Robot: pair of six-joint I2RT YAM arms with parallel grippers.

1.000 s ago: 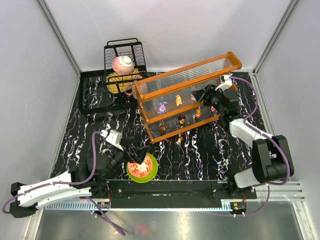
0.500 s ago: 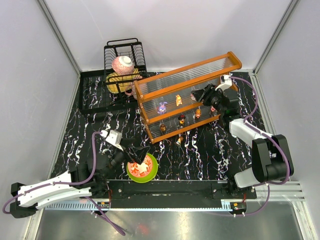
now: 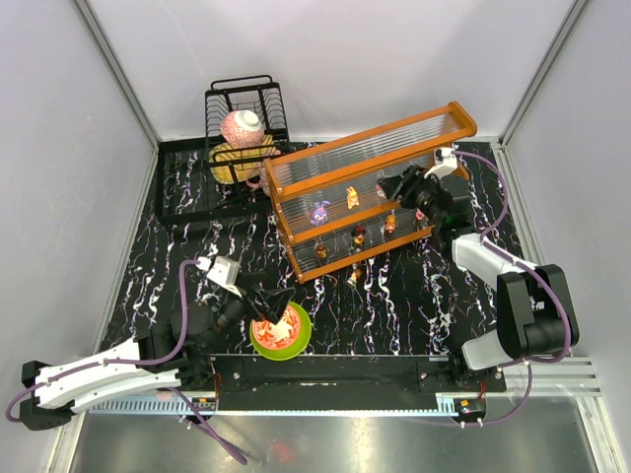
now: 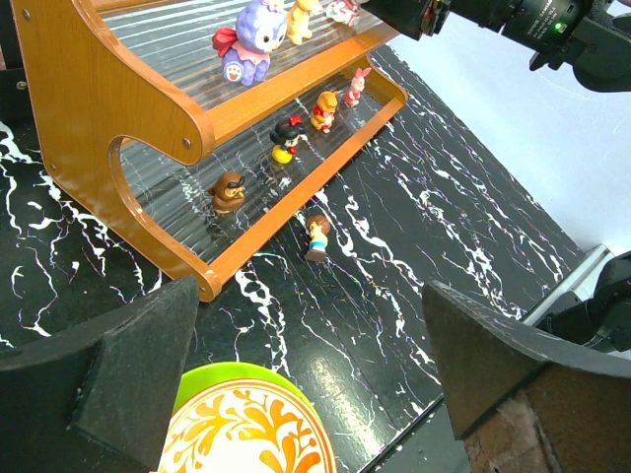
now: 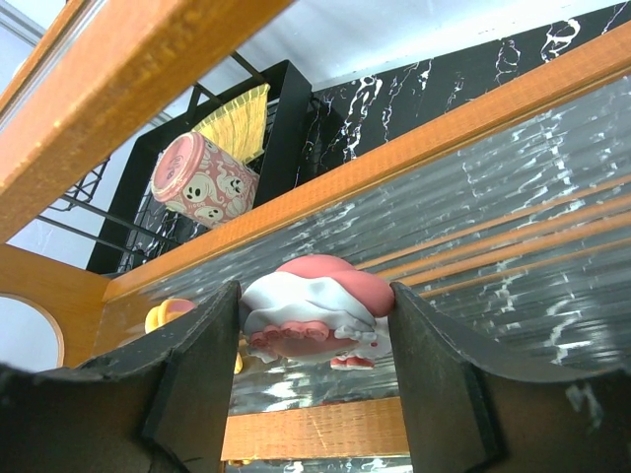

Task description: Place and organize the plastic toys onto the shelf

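Our right gripper [image 5: 315, 330] clenched the pink-and-white toy [image 5: 315, 296] mid-frame; we needed it flat on the shelf [image 5: 444, 138] before release. Left gripper [image 4: 311, 335] gaped.

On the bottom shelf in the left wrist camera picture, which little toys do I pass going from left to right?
brown toy → black-eared red and yellow toy → orange toy → pink toy
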